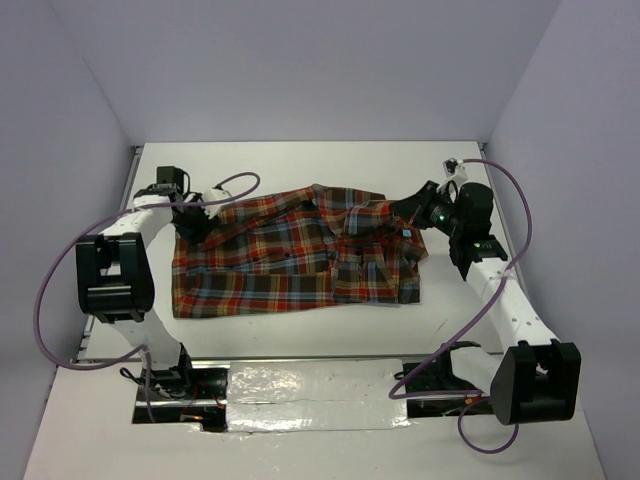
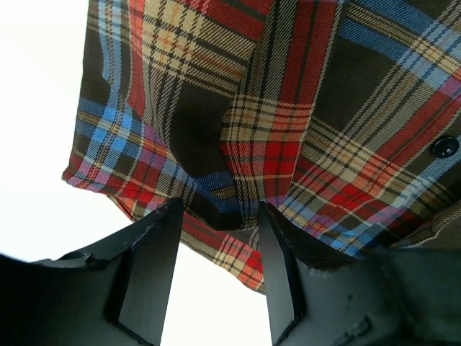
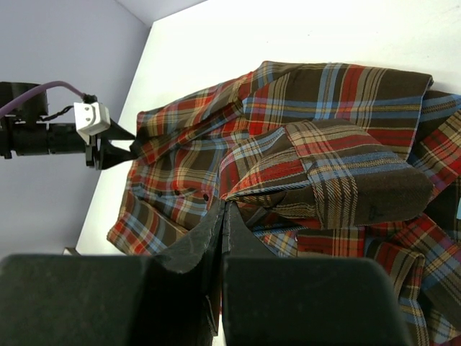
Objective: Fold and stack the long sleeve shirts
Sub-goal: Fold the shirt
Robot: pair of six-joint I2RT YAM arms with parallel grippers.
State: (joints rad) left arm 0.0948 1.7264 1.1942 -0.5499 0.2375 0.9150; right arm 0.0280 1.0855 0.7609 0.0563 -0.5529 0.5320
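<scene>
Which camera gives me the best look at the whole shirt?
Top external: the whole shirt lies in frame, edge to edge. Left wrist shows only a corner, just beyond the open left pincer. Right wrist shows most of it aslant, a sleeve doubled over by the shut right pincer.

White table (image 1: pixel 300 165), lilac walls (image 1: pixel 300 60), shiny strip (image 1: pixel 310 392), possibly foil tape

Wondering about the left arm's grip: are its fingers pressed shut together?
No, the left fingers stand apart, with the edge of the plaid shirt between their tips.
</scene>
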